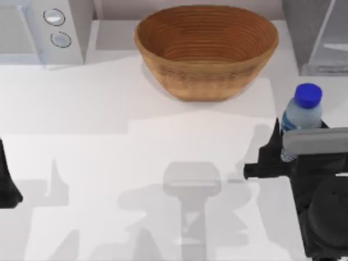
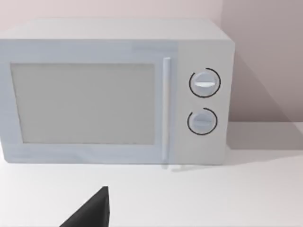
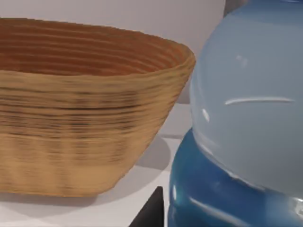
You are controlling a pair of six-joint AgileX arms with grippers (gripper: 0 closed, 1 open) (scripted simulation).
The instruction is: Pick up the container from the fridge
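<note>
From above, the container (image 1: 302, 117) stood upright near the table's (image 1: 136, 157) right edge, its blue cap up, well in front of the fridge (image 1: 318, 35) at the far right corner. The right gripper (image 1: 283, 149) sat at its lower body with dark fingers (image 1: 270, 147) on either side, seemingly clamped on it. The brown basket (image 1: 206, 49) stood just left of the bottle, apart from it. The microwave (image 1: 46, 30) occupied the far left corner, and the left gripper (image 1: 6, 187) was parked at the left edge; whether it was open I cannot tell.

The left wrist view faced the microwave (image 2: 113, 92), one dark fingertip (image 2: 92, 210) low in frame.

The right wrist view had the container (image 3: 246, 123) pressed close, the basket (image 3: 85, 104) beside it
</note>
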